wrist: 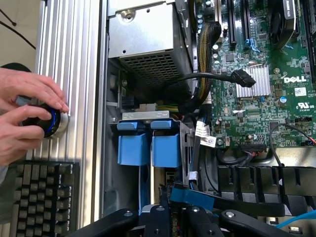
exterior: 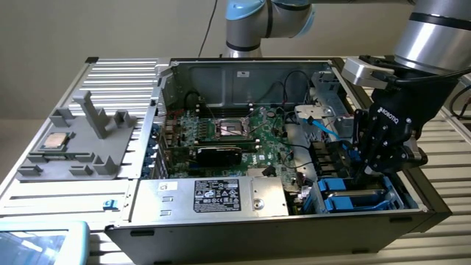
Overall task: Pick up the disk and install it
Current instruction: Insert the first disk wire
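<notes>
disk (exterior: pixel 353 203) | blue-railed, down inside computer case (exterior: pixel 257 227); tool (exterior: pixel 365 175) hangs inside case just above disk | tool's grip: cannot tell

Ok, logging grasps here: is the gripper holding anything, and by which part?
It cannot be told. The gripper is down in the drive bay at the blue-railed disk, but the point of contact is hidden.

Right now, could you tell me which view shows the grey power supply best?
The exterior view: the power supply shows its whole top and black label there. The wrist view gives its vented end and some top plate.
</notes>
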`<state>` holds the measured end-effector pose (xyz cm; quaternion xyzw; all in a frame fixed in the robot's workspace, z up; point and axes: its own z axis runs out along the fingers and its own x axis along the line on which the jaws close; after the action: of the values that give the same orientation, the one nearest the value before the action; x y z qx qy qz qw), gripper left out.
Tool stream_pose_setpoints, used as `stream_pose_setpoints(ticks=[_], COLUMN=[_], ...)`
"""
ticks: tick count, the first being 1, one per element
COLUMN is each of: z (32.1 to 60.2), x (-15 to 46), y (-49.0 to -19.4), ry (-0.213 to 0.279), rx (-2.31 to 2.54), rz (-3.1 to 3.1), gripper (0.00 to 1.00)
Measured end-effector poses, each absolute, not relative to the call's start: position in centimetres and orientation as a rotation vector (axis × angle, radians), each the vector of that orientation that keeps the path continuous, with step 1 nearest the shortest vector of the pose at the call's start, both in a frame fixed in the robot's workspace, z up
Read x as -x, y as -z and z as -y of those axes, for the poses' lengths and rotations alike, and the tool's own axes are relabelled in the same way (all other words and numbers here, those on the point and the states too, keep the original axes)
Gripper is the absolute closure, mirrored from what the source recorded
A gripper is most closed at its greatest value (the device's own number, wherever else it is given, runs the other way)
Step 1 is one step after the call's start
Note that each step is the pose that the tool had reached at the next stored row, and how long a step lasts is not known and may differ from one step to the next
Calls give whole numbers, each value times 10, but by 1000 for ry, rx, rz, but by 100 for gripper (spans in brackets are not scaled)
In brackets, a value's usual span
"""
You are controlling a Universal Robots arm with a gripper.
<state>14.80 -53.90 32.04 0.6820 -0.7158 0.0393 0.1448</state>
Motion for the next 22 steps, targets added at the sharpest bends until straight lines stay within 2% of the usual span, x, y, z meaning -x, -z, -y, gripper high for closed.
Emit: stream_pose_setpoints(ticks=[10,11,12,22], z=[539,539,539,539], x=[-148,-148,-148,-157], y=[-323,-325,-326,-356], ry=[-113,-113,-113,-115], rx=[-1966,-1966,-1965,-1967], rz=[2062,2062,2062,2059], gripper=[82,75,75,75])
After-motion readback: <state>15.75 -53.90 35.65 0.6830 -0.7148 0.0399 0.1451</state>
